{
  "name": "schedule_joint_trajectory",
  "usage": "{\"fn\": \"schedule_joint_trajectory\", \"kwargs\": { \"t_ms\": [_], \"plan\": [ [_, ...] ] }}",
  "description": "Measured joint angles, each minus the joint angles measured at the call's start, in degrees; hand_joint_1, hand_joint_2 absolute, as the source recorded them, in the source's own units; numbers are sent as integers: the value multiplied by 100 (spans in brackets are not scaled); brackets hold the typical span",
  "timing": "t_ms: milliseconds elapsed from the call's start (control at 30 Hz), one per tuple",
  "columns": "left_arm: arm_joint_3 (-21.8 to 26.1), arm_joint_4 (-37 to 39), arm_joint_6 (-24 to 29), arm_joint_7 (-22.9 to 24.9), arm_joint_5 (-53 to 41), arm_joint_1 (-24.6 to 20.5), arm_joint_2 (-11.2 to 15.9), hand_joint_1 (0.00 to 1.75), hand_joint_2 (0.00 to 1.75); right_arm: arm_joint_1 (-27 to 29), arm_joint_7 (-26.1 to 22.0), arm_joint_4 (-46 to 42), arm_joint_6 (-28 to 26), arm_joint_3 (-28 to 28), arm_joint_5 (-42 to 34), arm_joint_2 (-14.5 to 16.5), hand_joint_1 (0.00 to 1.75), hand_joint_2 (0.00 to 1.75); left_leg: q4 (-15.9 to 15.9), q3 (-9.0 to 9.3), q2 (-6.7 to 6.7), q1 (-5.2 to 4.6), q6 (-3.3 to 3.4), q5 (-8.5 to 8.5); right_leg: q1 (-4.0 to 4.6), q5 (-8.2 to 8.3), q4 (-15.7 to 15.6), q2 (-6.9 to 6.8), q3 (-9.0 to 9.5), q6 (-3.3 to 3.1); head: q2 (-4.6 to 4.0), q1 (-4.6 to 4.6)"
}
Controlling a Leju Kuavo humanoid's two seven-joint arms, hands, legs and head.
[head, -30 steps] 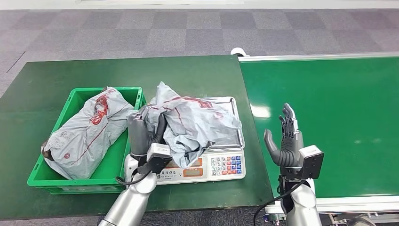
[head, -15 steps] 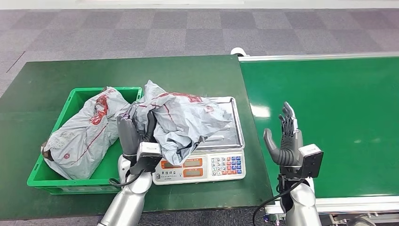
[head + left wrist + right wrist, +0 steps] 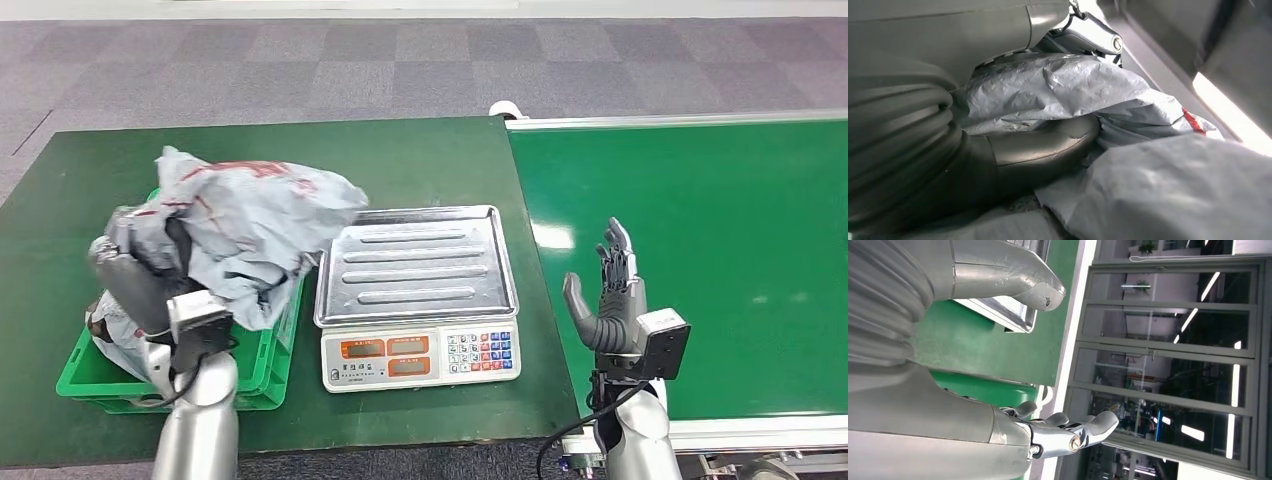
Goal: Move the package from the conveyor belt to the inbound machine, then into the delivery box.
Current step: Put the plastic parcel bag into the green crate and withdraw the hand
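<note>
package [image 3: 250, 215] above green crate [image 3: 262, 365] | left hand [image 3: 140, 280] grips it | right hand [image 3: 610, 300] spread, holding nothing

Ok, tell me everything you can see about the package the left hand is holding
The package is a soft grey plastic mailer bag with red printing, heavily crumpled and creased. The left hand grips it at one end, and the bag billows up and out from that grip. It is held over the green crate, above a second grey package lying inside, and clear of the scale's steel tray. The left wrist view shows the thumb pressed into its folds.
</note>
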Motion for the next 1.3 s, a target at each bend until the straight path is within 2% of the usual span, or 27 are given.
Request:
{"fn": "schedule_joint_trajectory", "kwargs": {
  "t_ms": [133, 267, 367, 567, 867, 900, 1000, 1033, 1133, 1300],
  "plan": [
    [1014, 18, 1, 20, -397, -63, -12, 175, 175, 13, 1, 16, -54, 8, -33, 0, 0, 175, 0, 2, -1, 0, -2, -1, 0, -3, 0, -2, 1, -4, 0, 0],
    [2279, 633, -1, 55, -1092, -242, -77, 175, 175, 36, 26, 16, -52, 8, -7, 0, 0, 175, 0, 5, 10, 0, -3, -2, -1, -1, 0, 10, -1, -4, 0, -1],
    [2735, 867, -1, 253, -1382, -273, -117, 175, 175, 51, 43, 16, -40, 8, 15, 2, 0, 175, 0, 4, 11, -1, -3, -2, -1, -1, 0, 13, -1, -4, 0, 1],
    [2902, 954, 1, 1031, -2055, -266, -164, 175, 175, 51, 102, 16, 10, 8, 72, 16, 0, 175, 0, 1, 8, -1, -2, -6, -2, -2, -1, 11, -1, -4, 0, 1],
    [2887, 969, 0, 1331, -2333, -260, -176, 175, 175, 50, 108, 16, 30, 8, 90, 33, 0, 175, 0, 4, 9, -1, -2, -6, -1, -3, -1, 11, -1, -5, 0, 0],
    [2868, 981, 0, 1475, -2514, -255, -179, 164, 175, 50, 110, 16, 33, 8, 95, 33, 0, 175, 0, 4, 8, -1, -2, -6, -1, -3, -1, 11, -1, -5, 0, 0],
    [2741, 1078, -1, 1933, -3085, -237, -181, 33, 175, 48, 113, 16, 47, 8, 119, 34, 0, 175, 0, 4, 8, -1, -2, -6, -1, -3, -1, 11, 0, -5, 0, 0],
    [2682, 1121, -1, 2025, -3132, -234, -181, 0, 175, 47, 113, 16, 51, 8, 127, 34, 0, 175, 0, 3, 8, -1, -2, -6, -1, -2, -1, 11, 0, -4, 0, 0],
    [2497, 1225, 0, 2070, -2811, -228, -174, 0, 175, 46, 113, 16, 61, 8, 144, 35, 0, 175, 0, 3, 8, -2, -2, -6, -2, -2, -1, 11, 0, -4, 0, 0],
    [2197, 1260, 1, 1658, -2198, -193, -155, 0, 175, 41, 113, 16, 72, 8, 156, 41, 0, 175, 0, 2, 7, -1, -2, -7, -1, -3, -1, 10, 1, -4, 0, 0]
  ]
}}
